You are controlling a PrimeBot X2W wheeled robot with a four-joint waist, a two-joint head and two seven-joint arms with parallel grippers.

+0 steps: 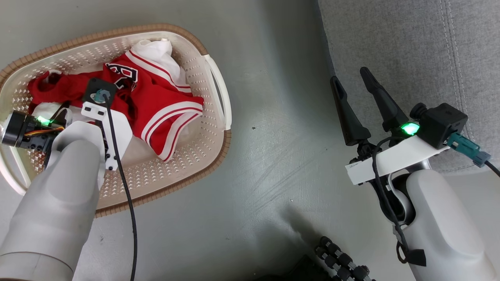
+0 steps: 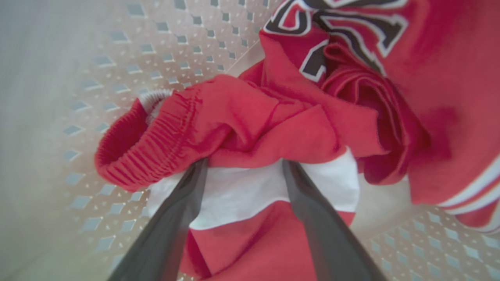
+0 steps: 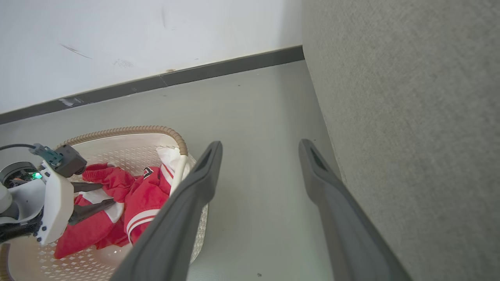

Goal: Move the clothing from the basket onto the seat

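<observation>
grey floor, one basket, one red heap, two spread grippers

a smooth grey floor [image 1: 269,164] runs to a white wall [image 3: 117,35] with a dark skirting [image 3: 218,70]. one basket [image 1: 187,37] stands on the floor at the robot's left. it has two white handles [image 1: 219,88], one at each end. one grey seat [image 1: 410,47] rises at the robot's right, well apart from the basket, and two stitched seams run side by side along it.

all the clothing [image 1: 160,101] lies inside the basket in one bunched heap. two red pieces can be counted in it: one with an elastic waistband [image 2: 133,156] and one with black-and-white lettering [image 2: 351,23]. white cloth [image 1: 160,52] shows at the basket's far end. whether more lies underneath cannot be told.

the left gripper [image 2: 244,166] is down in the basket. its two fingers stand apart, tips pressed into the heap on either side of a white band, not closed on it.

the right gripper [image 1: 350,76] hangs over the floor just beside the seat's edge. its two fingers are spread, with only air between them.
</observation>
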